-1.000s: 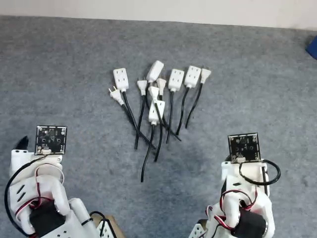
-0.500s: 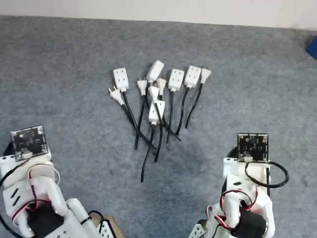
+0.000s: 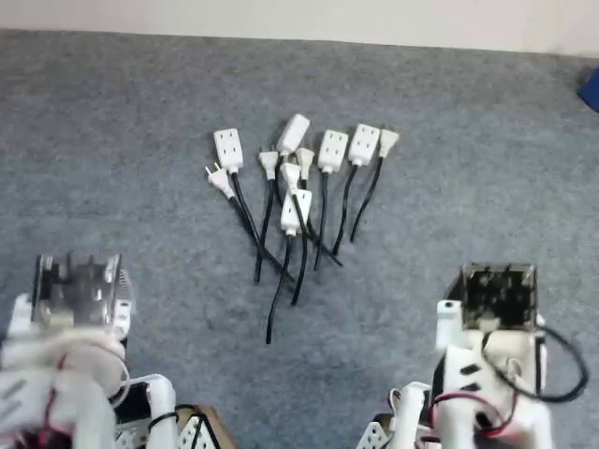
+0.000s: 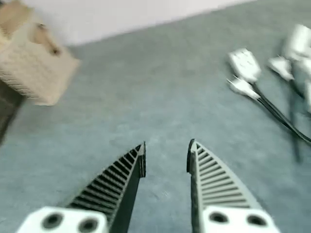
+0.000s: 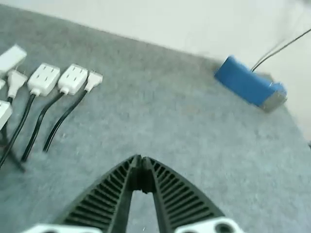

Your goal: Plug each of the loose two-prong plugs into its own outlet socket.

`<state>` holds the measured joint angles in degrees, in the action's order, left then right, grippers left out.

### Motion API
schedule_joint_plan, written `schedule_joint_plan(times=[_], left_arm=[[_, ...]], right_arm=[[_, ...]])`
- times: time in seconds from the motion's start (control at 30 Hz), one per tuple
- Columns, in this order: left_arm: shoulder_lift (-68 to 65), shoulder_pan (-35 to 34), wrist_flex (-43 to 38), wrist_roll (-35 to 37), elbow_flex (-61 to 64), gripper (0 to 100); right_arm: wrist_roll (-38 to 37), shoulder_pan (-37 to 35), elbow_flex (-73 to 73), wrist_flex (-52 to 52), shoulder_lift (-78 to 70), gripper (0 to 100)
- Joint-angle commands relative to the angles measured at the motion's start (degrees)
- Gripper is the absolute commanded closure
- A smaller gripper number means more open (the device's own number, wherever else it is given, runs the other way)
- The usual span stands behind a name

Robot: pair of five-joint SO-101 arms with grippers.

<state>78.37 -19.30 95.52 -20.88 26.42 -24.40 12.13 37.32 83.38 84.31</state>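
A cluster of white outlet sockets and two-prong plugs on short black cords [image 3: 298, 187] lies on the grey carpet in the middle of the high view. A socket [image 3: 227, 148] sits at its left, with a loose plug [image 3: 217, 178] beside it; the same pair shows as the socket [image 4: 244, 62] and the plug [image 4: 243, 87] in the left wrist view. Several sockets [image 5: 58, 78] and plugs appear in the right wrist view. My left gripper [image 4: 166, 154] is open above bare carpet, well short of the cluster. My right gripper [image 5: 142, 165] is shut, holding nothing.
Both arms [image 3: 80, 309] [image 3: 496, 309] stand at the near edge of the carpet. A blue box [image 5: 249, 86] lies at the carpet's far right edge. A tan cardboard box [image 4: 30, 53] sits off to the left arm's side.
Both arms have risen, the right one more. The plugs and sockets have not moved.
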Motion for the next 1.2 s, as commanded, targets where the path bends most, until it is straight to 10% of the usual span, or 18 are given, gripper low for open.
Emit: schedule_joint_plan(times=[0.0, 0.4, 0.9, 1.17], left_arm=[[-25.6, 8.6, 5.8, 2.4, -20.7, 85], [-73.1, 18.8, 5.7, 3.4, -44.1, 85], [-95.8, 19.1, -0.1, 4.0, -53.3, 76], [-103.7, 24.0, -10.1, 1.9, -53.8, 76]], right_arm=[[3.5, -3.2, -13.0, 2.8, -17.2, 99.2], [11.5, -15.0, -14.6, -11.3, -57.9, 99.2], [13.5, -18.5, -4.0, -24.3, -66.4, 84.9], [14.2, 1.9, -6.2, -18.9, -53.6, 84.9]])
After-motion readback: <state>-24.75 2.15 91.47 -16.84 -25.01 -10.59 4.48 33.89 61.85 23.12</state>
